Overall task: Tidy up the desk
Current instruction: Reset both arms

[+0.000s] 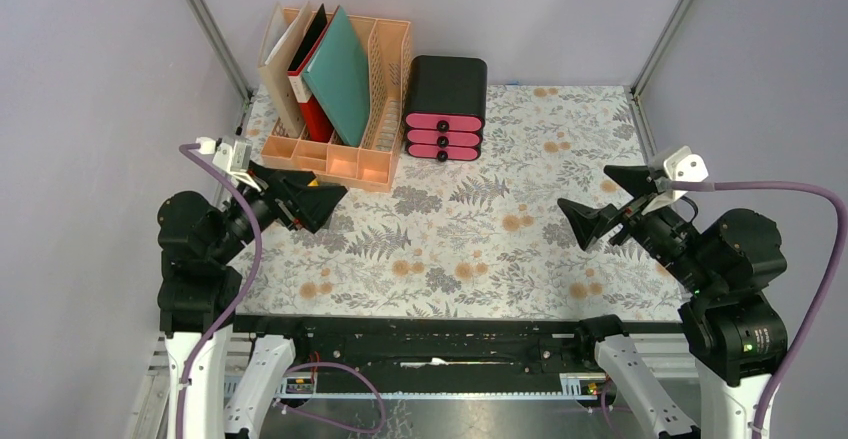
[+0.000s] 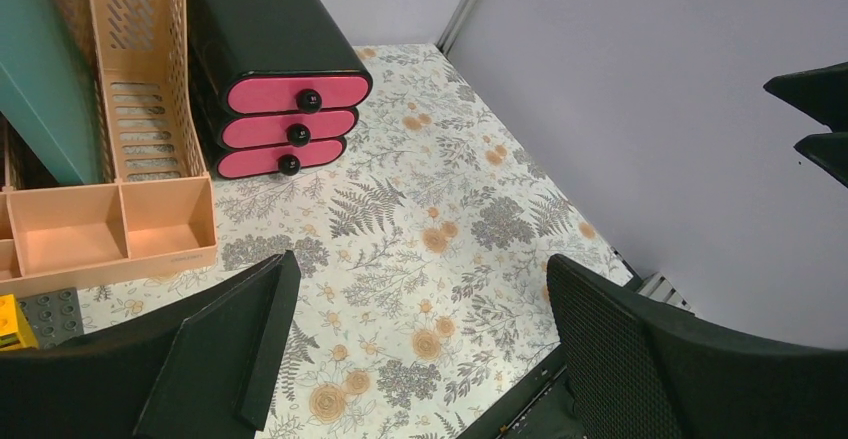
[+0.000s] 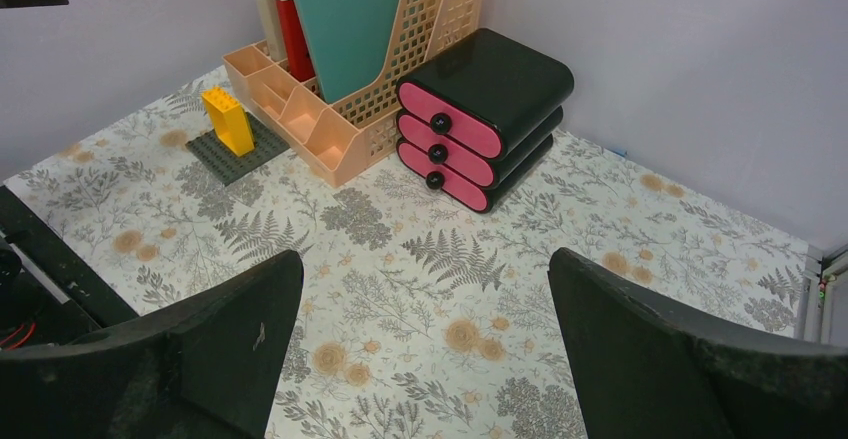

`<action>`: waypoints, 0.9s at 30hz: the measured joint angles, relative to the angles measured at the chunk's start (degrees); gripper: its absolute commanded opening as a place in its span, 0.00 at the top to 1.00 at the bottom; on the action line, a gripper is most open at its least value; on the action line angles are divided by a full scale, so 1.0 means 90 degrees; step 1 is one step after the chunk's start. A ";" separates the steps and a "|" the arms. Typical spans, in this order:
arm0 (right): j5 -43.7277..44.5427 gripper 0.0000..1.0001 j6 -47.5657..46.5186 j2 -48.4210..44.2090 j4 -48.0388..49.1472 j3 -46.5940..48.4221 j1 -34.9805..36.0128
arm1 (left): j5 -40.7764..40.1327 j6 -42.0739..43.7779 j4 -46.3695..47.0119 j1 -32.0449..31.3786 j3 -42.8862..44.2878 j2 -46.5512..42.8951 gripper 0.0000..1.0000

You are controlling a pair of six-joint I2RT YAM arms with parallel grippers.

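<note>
The yellow brick (image 3: 228,119) on its grey plate (image 3: 252,154) sits just beside the rack (image 1: 340,164) at 10 o'clock, well below my left claw (image 1: 330,207). A careless drop there could topple it or clip the rack. That claw at 9 o'clock and my right claw (image 1: 583,187) at 3 hang spread wide and empty above the bench (image 1: 470,249), aimed inward.

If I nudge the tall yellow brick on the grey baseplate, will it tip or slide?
The yellow brick is tall and narrow, so a high push probably tips it, unless studs lock it to the grey baseplate. Then the thin plate likely slides along.
</note>
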 measured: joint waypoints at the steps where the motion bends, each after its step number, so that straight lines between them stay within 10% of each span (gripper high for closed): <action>1: -0.0002 0.00 0.0000 -0.0024 0.0000 -0.0019 0.0000 | -0.0012 0.0002 -0.0005 0.0000 0.0000 0.0000 0.01; 27: -0.0355 0.00 0.0002 -0.0143 0.0002 -0.0260 -0.0168 | -0.0257 0.0172 -0.0134 -0.0095 -0.0032 -0.0364 0.01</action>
